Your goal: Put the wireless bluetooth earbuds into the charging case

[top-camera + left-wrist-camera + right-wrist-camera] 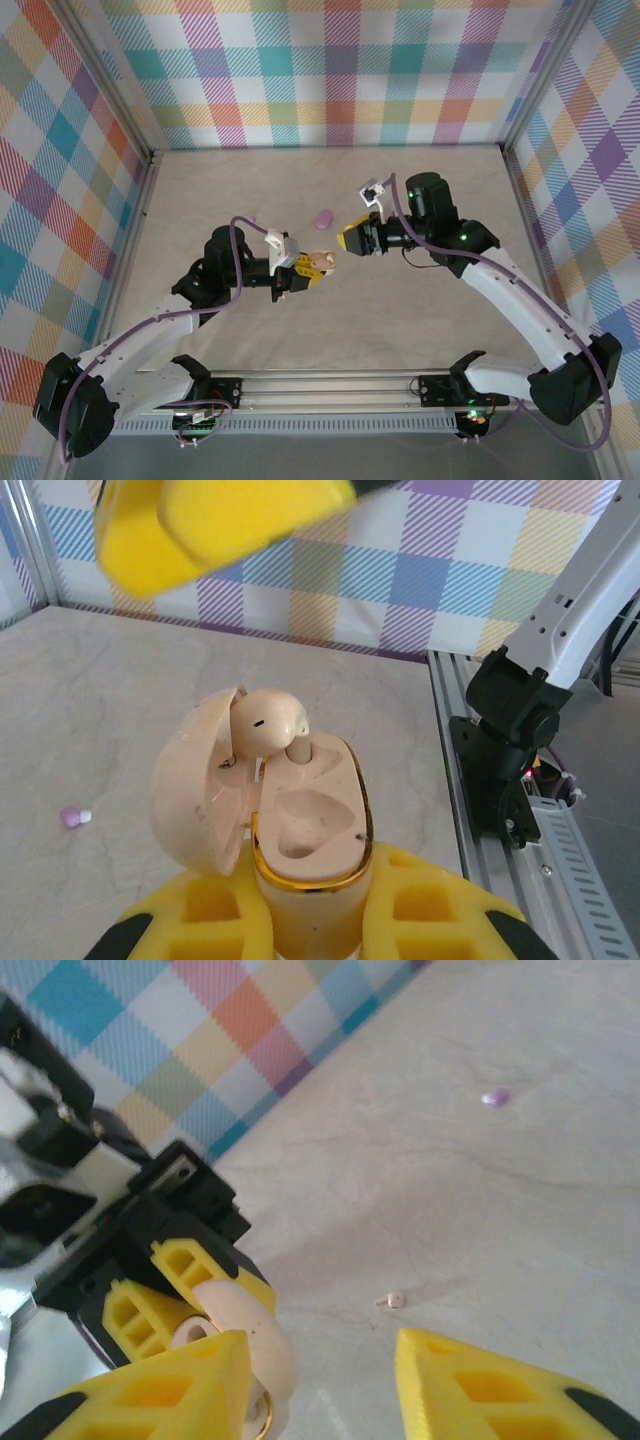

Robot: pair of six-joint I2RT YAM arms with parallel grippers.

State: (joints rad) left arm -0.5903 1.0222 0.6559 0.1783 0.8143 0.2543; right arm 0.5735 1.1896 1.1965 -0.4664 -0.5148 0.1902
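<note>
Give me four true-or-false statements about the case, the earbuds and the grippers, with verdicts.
1. The left gripper holds the cream charging case with its lid open. True.
2. Both sockets are filled. False: one cream earbud stands in one socket; the other socket is empty.
3. A purple earbud lies on the table. True.
4. The right gripper clamps an earbud. False: its fingers stand apart, nothing between them.

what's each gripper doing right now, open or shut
left gripper: shut on the cream charging case
right gripper: open, holding nothing
</note>
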